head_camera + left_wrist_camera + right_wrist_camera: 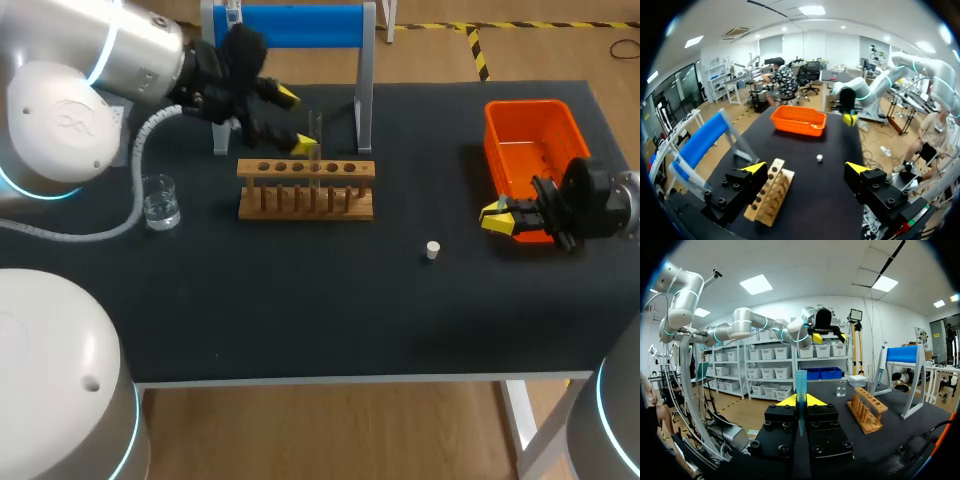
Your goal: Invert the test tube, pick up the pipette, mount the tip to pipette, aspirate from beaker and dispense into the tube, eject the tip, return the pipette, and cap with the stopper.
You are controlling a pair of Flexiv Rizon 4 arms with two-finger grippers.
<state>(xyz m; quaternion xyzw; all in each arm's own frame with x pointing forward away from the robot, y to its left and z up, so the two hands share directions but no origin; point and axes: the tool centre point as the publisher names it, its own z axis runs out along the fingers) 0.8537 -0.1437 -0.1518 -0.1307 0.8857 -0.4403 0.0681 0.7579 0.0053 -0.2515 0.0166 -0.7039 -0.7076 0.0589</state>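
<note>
Wooden rack (305,188) near left jaws spread wide, right jaws clenched on blue pipette tip (800,387), beside orange bin (528,112)

A black table (300,320) bears 3 bystanders; a wooden rack (300,212) with 1 row of holes along its top bar stands upright toward the rear middle; just behind it rises a stand (300,25) with a blue crossbar on 2 pale legs; an orange bin (527,106) sits at the right rear, well apart from the rack.
</note>
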